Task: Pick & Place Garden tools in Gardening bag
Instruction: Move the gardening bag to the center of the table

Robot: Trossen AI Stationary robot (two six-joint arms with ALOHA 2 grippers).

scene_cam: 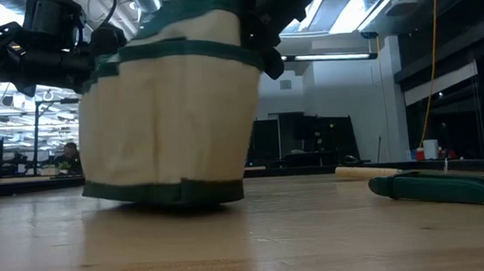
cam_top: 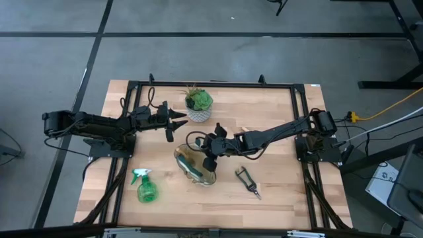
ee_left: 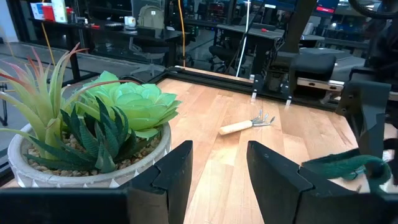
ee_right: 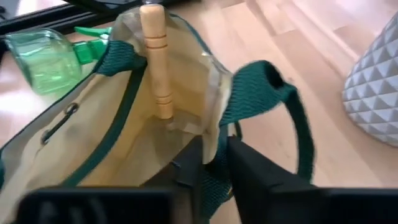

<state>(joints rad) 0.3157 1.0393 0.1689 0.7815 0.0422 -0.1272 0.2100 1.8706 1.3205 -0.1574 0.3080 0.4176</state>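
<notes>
Right wrist view: right gripper (ee_right: 214, 163) fingers pinch the gardening bag (ee_right: 93, 143) rim, wooden handle inside just beyond; grip still closing; left gripper (ee_left: 217, 174) gapes.

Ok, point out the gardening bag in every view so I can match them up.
High view: gardening bag at centre, under the right claw.
Low view: fills the left half, standing on the table.
Left wrist view: only a green strap and rim at the right edge.
Right wrist view: open mouth fills the picture, a wooden handle inside.
Shared landmark: the white plant pot.
</notes>
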